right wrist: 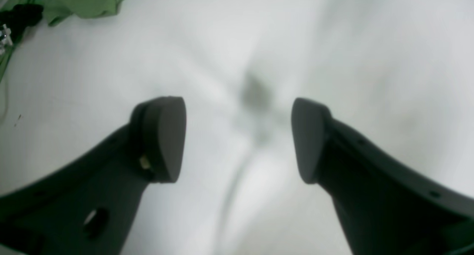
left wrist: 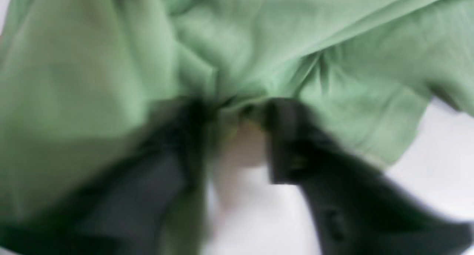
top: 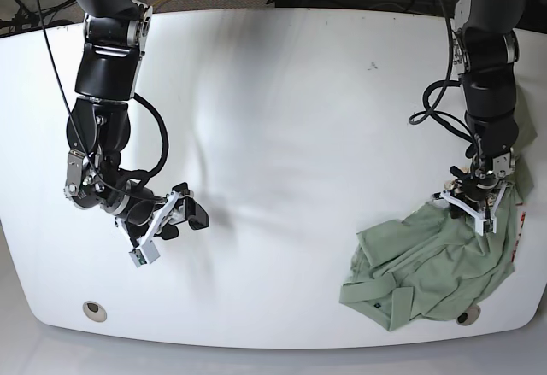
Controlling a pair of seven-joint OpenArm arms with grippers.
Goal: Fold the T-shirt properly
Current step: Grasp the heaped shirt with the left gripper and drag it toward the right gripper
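Observation:
The T-shirt point(top: 427, 272) lies crumpled in a pale green heap at the table's front right, collar toward the front. My left gripper point(top: 473, 204) is down on the heap's upper edge. In the blurred left wrist view the T-shirt point(left wrist: 259, 43) covers the top and left of the frame, and a bunch of cloth sits not yet pinched between the closing fingertips of the left gripper point(left wrist: 235, 114), with creases running out from there. My right gripper point(right wrist: 239, 136) stands open over bare white table, nothing between its fingers. It hovers at the left front point(top: 184, 214), far from the garment; a corner of the T-shirt point(right wrist: 85, 1) shows at that view's top left.
The white table point(top: 273, 93) has a round hole point(top: 94, 310) near its front left corner. The shirt reaches close to the table's front right edge. Cables hang along both arms and behind the back edge.

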